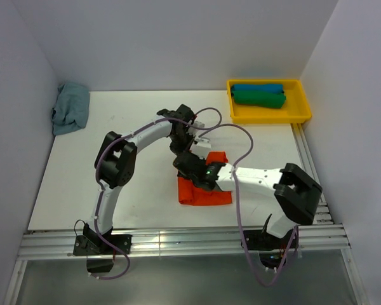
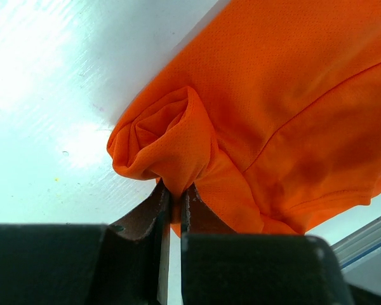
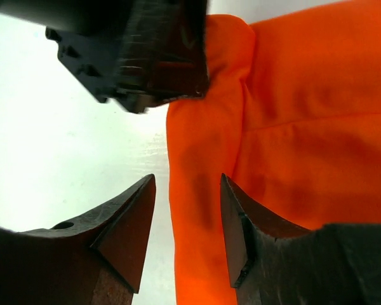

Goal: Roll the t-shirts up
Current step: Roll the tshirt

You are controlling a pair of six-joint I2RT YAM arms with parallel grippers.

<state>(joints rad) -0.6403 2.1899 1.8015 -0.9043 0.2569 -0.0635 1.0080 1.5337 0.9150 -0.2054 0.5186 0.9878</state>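
The orange-red t-shirt (image 1: 206,194) lies folded on the white table near the front, one end partly rolled up. My left gripper (image 2: 176,190) is shut on a bunched fold at the end of that roll (image 2: 168,136); from above it (image 1: 197,145) sits at the shirt's far edge. My right gripper (image 3: 187,184) is open, its fingers on either side of the shirt's left edge (image 3: 200,190), just below the left gripper's fingers (image 3: 159,57). In the top view the right gripper (image 1: 189,160) hides the shirt's upper left corner. The blue t-shirt (image 1: 257,88) and the green t-shirt (image 1: 259,99) lie rolled in a tray.
The yellow tray (image 1: 267,118) stands at the back right by the wall. A crumpled pale blue cloth (image 1: 70,107) lies at the back left against the wall. Both arms meet over the middle of the table (image 1: 114,190).
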